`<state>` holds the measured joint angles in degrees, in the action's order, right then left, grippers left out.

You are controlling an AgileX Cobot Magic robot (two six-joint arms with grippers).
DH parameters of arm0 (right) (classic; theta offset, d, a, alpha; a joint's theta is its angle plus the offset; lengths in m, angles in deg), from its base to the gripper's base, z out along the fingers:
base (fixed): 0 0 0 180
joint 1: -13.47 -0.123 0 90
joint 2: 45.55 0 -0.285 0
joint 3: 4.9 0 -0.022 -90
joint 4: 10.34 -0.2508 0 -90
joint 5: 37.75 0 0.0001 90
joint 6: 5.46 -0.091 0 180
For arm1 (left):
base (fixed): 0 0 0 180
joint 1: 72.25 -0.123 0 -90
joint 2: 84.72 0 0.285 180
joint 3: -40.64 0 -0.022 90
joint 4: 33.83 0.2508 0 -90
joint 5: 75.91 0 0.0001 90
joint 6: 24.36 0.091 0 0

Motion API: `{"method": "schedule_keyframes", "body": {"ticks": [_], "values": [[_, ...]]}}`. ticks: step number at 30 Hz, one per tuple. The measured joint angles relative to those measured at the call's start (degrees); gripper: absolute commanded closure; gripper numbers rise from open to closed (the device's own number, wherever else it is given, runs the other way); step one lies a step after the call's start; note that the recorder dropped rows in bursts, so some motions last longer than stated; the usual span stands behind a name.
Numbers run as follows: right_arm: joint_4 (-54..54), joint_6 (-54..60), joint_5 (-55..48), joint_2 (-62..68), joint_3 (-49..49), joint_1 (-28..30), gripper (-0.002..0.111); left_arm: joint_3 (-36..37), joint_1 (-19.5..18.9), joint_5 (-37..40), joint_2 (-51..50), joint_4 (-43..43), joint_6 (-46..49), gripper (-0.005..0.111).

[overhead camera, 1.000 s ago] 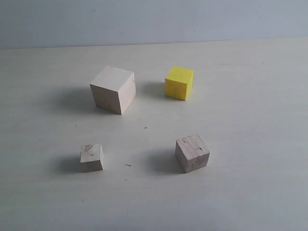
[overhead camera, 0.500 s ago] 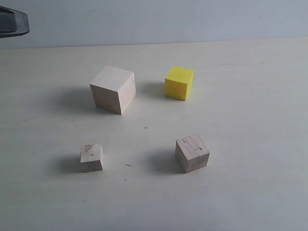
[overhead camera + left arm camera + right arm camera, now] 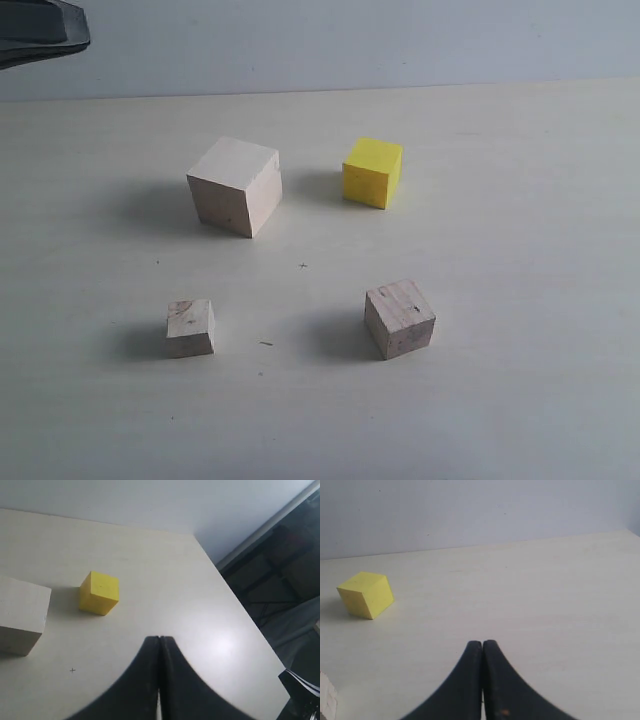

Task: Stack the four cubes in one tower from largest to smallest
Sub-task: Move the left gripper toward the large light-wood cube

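The left gripper point(image 3: 159, 640) is seen with its two black fingers pressed together and nothing held between them. It is raised above the desk point(image 3: 165, 580), apart from every cube. Beyond its tips, in the left wrist view, the yellow cube point(image 3: 99, 592) is seen. The pale cube point(image 3: 20, 615) stands just beside it, cut off by the frame edge. A small cross mark point(image 3: 73, 670) is drawn on the desk between the gripper and the pale cube.

The right gripper point(image 3: 482, 643) is likewise pressed together and empty, held over bare desk. The yellow cube is seen well apart from it, off to one side and nearer the wall point(image 3: 470, 510). A sliver of pale wood is caught at the frame's edge; which cube it belongs to cannot be told.

In the exterior view all four cubes are set singly on the desk, none stacked and none touching. The pale cube is placed at the back left, with the yellow cube at the back right, near it but with a gap between them. The smallest cube point(image 3: 190, 328) is placed at the front left and the grey cube point(image 3: 400, 318) at the front right, well apart from each other. The cross mark lies roughly in the middle of the four. A dark rounded part point(image 3: 40, 30) is seen at the upper left corner, well apart from the cubes. It is the left gripper.
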<state>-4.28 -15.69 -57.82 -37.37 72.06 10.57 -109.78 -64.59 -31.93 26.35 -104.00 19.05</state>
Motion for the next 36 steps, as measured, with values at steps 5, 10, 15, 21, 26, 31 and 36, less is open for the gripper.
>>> {"method": "schedule_keyframes", "body": {"ticks": [5, 10, 15, 21, 26, 31, 36], "values": [[0.0, 0.0, 0.0, 0.0, 0.0, 0.0, 0.108, -0.1, 0.0, -3.0, -4.0, -0.2, 0.0, 0.106], [0.0, 0.0, 0.0, 0.0, 0.0, 0.0, 0.108, -1.6, 0.0, -4.9, -11.9, 0.4, 0.0, 0.085], [0.0, 0.0, 0.0, 0.0, 0.0, 0.0, 0.108, -4.2, 0.0, -4.1, -19.9, 1.2, 0.0, 0.081], [0.0, 0.0, 0.0, 0.0, 0.0, 0.0, 0.108, -7.0, 0.5, -4.5, -26.9, 2.2, 0.0, 0.087], [-0.1, 0.0, 0.0, 0.0, 0.0, 0.0, 0.108, -9.3, 3.8, -8.6, -29.6, 3.1, 0.0, 0.107], [-0.1, 0.0, 0.0, 0.0, 0.0, 0.0, 0.108, -13.0, 8.0, -14.4, -31.4, 5.0, 0.0, 0.107], [-0.1, 0.0, 0.0, 0.0, 0.0, 0.0, 0.108, -17.0, 10.3, -17.9, -34.1, 5.1, 0.0, 0.107]]}}
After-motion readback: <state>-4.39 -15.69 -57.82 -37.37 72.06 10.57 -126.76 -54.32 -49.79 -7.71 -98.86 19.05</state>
